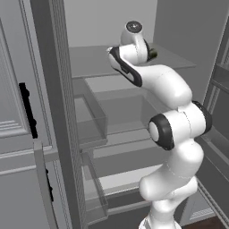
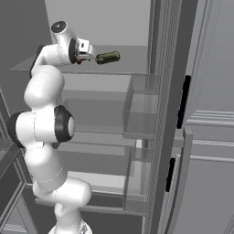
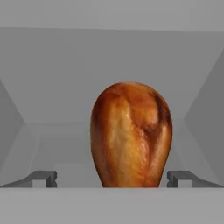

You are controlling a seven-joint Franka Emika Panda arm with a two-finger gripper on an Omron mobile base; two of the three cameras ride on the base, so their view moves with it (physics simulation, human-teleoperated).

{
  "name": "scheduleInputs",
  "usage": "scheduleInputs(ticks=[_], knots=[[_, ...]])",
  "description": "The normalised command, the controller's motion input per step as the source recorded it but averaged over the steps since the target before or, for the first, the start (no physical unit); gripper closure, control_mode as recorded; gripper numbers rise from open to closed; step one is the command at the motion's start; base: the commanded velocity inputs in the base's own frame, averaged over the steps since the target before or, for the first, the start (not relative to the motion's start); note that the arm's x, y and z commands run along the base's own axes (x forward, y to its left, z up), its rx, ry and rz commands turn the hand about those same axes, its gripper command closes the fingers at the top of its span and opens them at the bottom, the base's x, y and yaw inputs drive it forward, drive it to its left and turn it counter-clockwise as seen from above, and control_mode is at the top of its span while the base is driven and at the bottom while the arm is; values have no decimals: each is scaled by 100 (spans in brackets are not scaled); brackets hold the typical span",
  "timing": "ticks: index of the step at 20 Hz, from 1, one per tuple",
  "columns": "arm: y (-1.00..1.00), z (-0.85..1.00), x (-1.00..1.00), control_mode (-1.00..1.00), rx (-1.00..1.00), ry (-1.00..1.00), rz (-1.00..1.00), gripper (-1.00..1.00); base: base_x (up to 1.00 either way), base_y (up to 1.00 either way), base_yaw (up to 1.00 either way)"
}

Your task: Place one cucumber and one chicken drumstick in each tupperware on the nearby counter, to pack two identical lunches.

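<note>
Reaching into the fridge with end effector [image 3: 112,178] spread wide just short of the chicken drumstick [image 3: 131,135], needing to advance before closing.

Open grey fridge interior [image 1: 134,27]: white arm reaches to the upper grey shelf [image 2: 123,64]. Dark green cucumber [image 2: 108,57] lies on its side on that shelf, just right of the gripper [image 2: 87,54] in the right base view. Hand view: glossy brown chicken drumstick [image 3: 131,135] stands directly ahead of the two wide-apart fingertips [image 3: 43,178]. Clear door bins [image 2: 141,105] sit right of the shelves, lower shelves below.
</note>
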Motion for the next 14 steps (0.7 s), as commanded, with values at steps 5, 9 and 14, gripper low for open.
scheduleInputs(ticks=[5,9,14], knots=[[-9,-24,6,-100,0,19,0,-100,0,0,0],[-3,-54,-25,-100,0,2,0,-100,0,0,0],[-4,-37,-7,-100,0,4,0,-100,0,0,0]])
